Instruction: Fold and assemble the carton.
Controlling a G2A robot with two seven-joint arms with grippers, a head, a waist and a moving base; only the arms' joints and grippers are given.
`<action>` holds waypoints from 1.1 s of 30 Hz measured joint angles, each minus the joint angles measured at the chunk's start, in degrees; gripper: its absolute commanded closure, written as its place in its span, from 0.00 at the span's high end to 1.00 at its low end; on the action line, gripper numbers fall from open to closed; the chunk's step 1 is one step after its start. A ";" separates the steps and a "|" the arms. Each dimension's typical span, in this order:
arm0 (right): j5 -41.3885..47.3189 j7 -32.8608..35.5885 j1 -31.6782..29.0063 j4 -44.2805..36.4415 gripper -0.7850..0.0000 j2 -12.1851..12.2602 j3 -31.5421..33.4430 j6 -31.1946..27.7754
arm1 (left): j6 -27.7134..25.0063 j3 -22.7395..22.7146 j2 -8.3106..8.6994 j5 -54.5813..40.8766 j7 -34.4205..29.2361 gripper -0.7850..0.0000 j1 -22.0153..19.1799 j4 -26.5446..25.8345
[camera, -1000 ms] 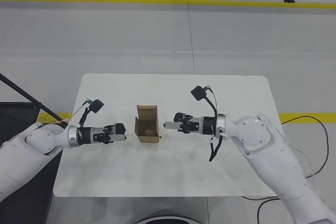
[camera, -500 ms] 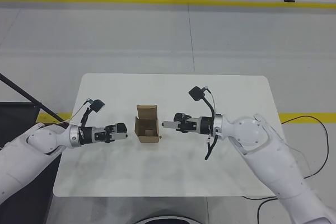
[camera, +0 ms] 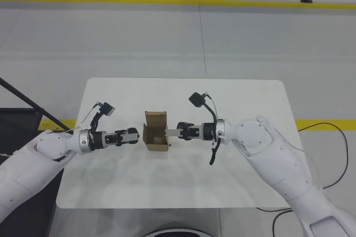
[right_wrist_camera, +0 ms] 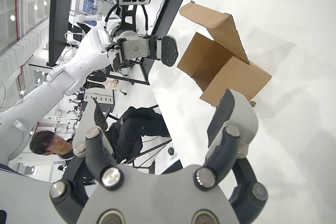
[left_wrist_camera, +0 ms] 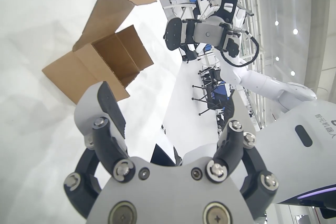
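Note:
A small brown carton [camera: 156, 131] stands open near the middle of the white table [camera: 237, 172], its lid flap raised on the far side and side flaps spread out. My left gripper [camera: 136, 135] is open, level with the carton and just short of one side flap. From the opposite side my right gripper [camera: 172, 133] is open, its tips at the other flap's edge. In the left wrist view the carton [left_wrist_camera: 105, 57] lies beyond my open left gripper [left_wrist_camera: 170, 109]. In the right wrist view the carton [right_wrist_camera: 223, 62] sits past my open right gripper [right_wrist_camera: 161, 112].
The table has bare room in front of and behind the carton. A black stand leg [camera: 12, 92] slants past the table's left edge. A yellow floor line [camera: 320, 124] runs beyond the right edge.
Both grippers have closed in on the carton from opposite sides, the right one farther. The carton has not moved.

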 measured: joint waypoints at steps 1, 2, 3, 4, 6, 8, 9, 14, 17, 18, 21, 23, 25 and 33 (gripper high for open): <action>0.24 0.10 0.50 0.67 1.00 -0.32 -0.45 -0.02 | 0.22 -0.05 -0.30 -0.03 -0.16 1.00 -0.08 0.24; 0.41 0.21 0.88 1.16 1.00 -0.56 -0.79 -0.04 | 0.40 -0.09 -0.52 -0.12 -0.30 1.00 -0.13 0.44; 0.54 0.33 1.26 1.67 1.00 -0.80 -1.13 -0.03 | 0.61 -0.13 -0.74 -0.25 -0.48 1.00 -0.19 0.61; 0.67 0.47 1.77 2.37 1.00 -1.12 -1.57 0.04 | 0.96 -0.17 -1.03 -0.43 -0.78 1.00 -0.30 0.88; 1.01 0.58 2.49 3.49 1.00 -1.60 -2.17 0.05 | 1.46 -0.26 -1.48 -0.59 -1.17 1.00 -0.51 1.34; 1.54 0.86 3.22 4.77 1.00 -2.13 -2.76 -0.23 | 1.64 -0.41 -1.97 -0.72 -1.65 1.00 -0.68 1.85; 1.70 0.99 3.51 5.28 1.00 -2.35 -3.00 -0.32 | 1.66 -0.50 -2.15 -0.75 -1.88 1.00 -0.74 2.04; 2.25 1.79 5.08 7.96 1.00 -3.61 -4.48 0.12 | 1.78 -1.16 -3.05 -1.27 -3.64 1.00 -0.89 2.66; 2.62 2.01 5.98 9.48 1.00 -4.39 -5.29 0.24 | 2.03 -1.61 -3.50 -1.25 -4.30 1.00 -0.91 2.92; 2.69 2.08 6.20 9.87 1.00 -4.61 -5.50 0.12 | 2.16 -1.72 -3.64 -1.16 -4.42 1.00 -0.90 2.99; 2.73 2.27 6.77 10.90 1.00 -5.24 -6.05 -0.26 | 2.60 -2.14 -4.07 -0.90 -4.82 1.00 -0.85 3.24; 2.69 2.38 7.04 11.48 1.00 -5.59 -6.27 -0.46 | 2.90 -2.45 -4.35 -0.81 -5.08 1.00 -0.76 3.41; 2.71 2.57 7.25 12.03 1.00 -5.90 -6.41 -0.64 | 3.26 -2.75 -4.63 -0.73 -5.36 1.00 -0.71 3.60; 2.46 3.05 7.72 13.55 1.00 -6.93 -6.79 -0.89 | 4.14 -3.92 -5.56 -0.22 -6.67 1.00 -0.45 4.06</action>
